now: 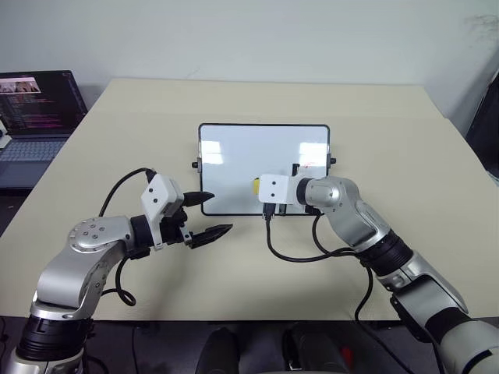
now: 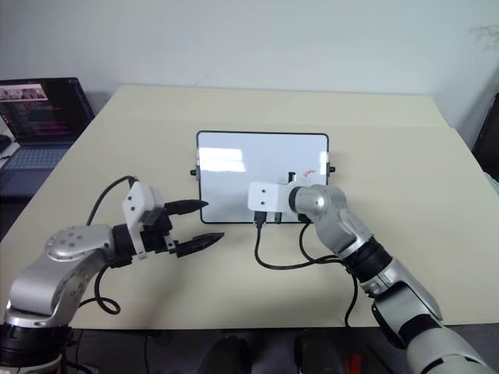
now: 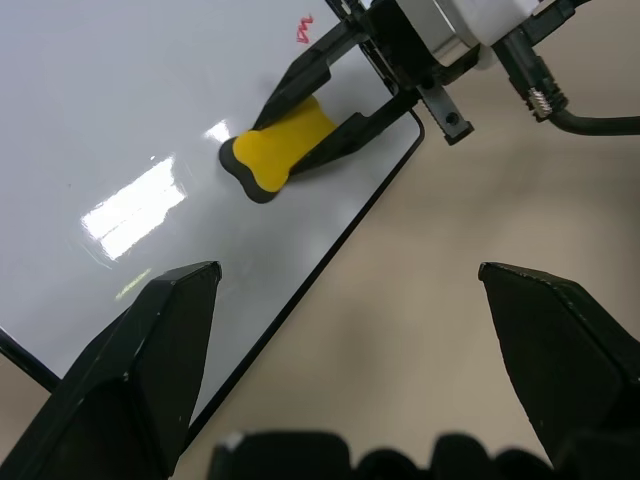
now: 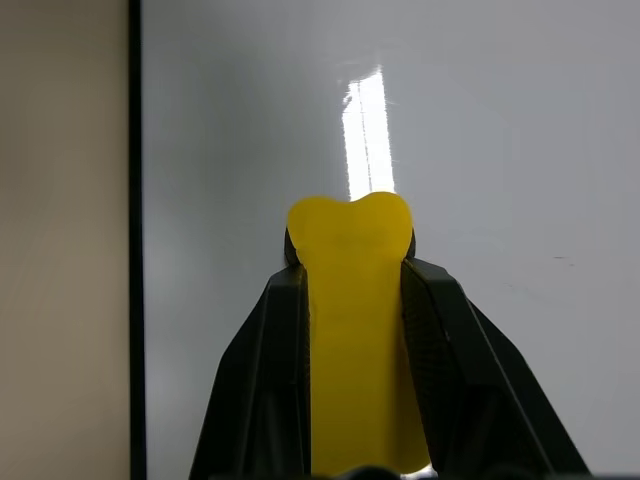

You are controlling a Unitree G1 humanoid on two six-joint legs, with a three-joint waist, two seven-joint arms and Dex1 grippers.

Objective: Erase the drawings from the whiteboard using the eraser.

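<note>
left gripper (image 1: 207, 216) spread wide, holding nothing, over the table (image 1: 234, 273) just off the near left corner of the whiteboard (image 1: 234, 167) | right gripper (image 3: 330, 115) clamped on the eraser (image 3: 277, 150), low over the board's near middle | one red squiggle of the drawings (image 1: 305, 166) beyond, near the right edge | laptop (image 1: 35, 117) far left

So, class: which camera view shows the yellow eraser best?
The left wrist view: the eraser shows whole, dark underside on the whiteboard, clamped by the right gripper. The right wrist view shows its yellow top between the fingers; the left eye view, a yellow sliver.
</note>
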